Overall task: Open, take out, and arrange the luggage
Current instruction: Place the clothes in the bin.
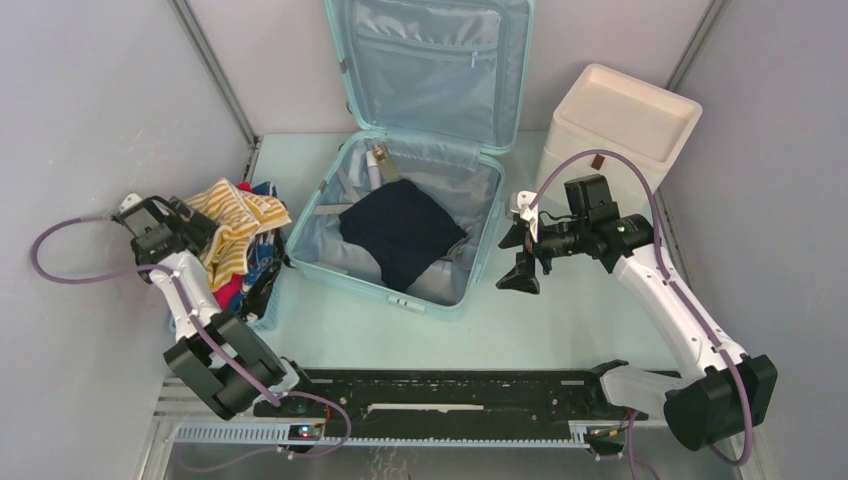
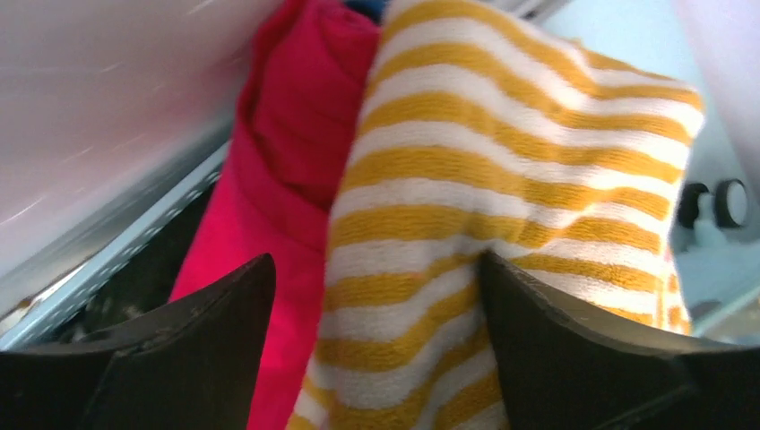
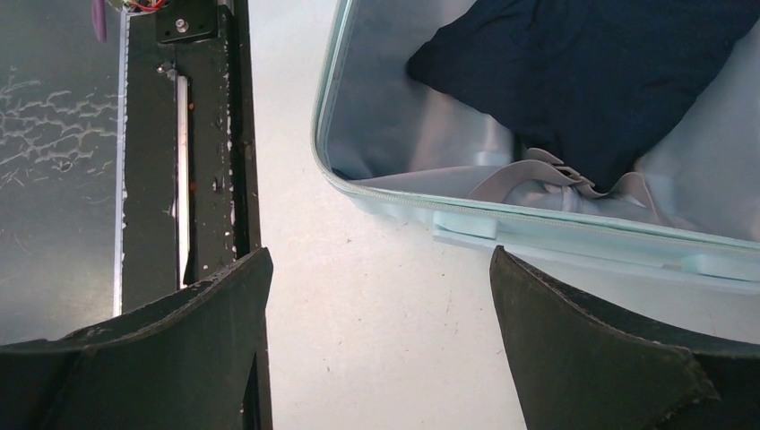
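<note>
Black and spread wide, the left claw (image 2: 376, 269) has a yellow-and-white striped cloth (image 2: 502, 179) lying in the gap between its fingers, with nothing pinched. A red cloth (image 2: 287, 152) sits just beside the striped one, on the wall side. From above, both are part of a heap of clothes piled in a small blue basket (image 1: 262, 318) at the left edge of the worktop (image 1: 500, 330), with the striped piece on top.

The right claw (image 3: 381, 260) is likewise parted and empty. It hangs over bare worktop, just off the near right side of the luggage (image 1: 430, 300).

That pale mint suitcase lies in the middle of the worktop toward the back. Its lower shell is flat and its lid stands upright against the rear wall, showing grey-blue lining with a zip pocket. Inside the lower shell a dark navy garment (image 1: 400, 230) rests over loose grey straps (image 3: 538, 179).

A cream-white box (image 1: 580, 150) stands to the right of the lid. A black rail (image 1: 450, 390) runs along the near edge between the arm bases.
</note>
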### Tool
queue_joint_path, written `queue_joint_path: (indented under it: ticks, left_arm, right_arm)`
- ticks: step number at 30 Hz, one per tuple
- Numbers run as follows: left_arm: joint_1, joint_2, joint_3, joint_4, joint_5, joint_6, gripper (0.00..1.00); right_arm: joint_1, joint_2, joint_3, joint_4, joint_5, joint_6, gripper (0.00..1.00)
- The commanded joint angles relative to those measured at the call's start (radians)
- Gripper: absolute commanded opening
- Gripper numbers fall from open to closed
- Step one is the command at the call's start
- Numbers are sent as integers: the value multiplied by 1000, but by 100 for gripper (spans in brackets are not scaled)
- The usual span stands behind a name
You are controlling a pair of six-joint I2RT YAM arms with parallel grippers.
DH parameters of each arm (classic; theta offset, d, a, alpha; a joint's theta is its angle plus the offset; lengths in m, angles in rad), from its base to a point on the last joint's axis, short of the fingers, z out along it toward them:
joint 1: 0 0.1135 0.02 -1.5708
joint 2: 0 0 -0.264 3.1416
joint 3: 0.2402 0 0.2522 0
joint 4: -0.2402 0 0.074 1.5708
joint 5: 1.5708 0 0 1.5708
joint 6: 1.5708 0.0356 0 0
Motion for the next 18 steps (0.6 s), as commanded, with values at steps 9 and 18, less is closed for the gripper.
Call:
queue_joint_path:
  ticks: [9,18]
  left_arm:
    - [-11,-257,27,-122,-301,-147,99]
    - [-30,-447,-24,-128,-211,-127,83]
  right_arm:
    - [-20,-10,7,2,-41,-5,100]
    - [-17,-12,6,-3,-46,-11,100]
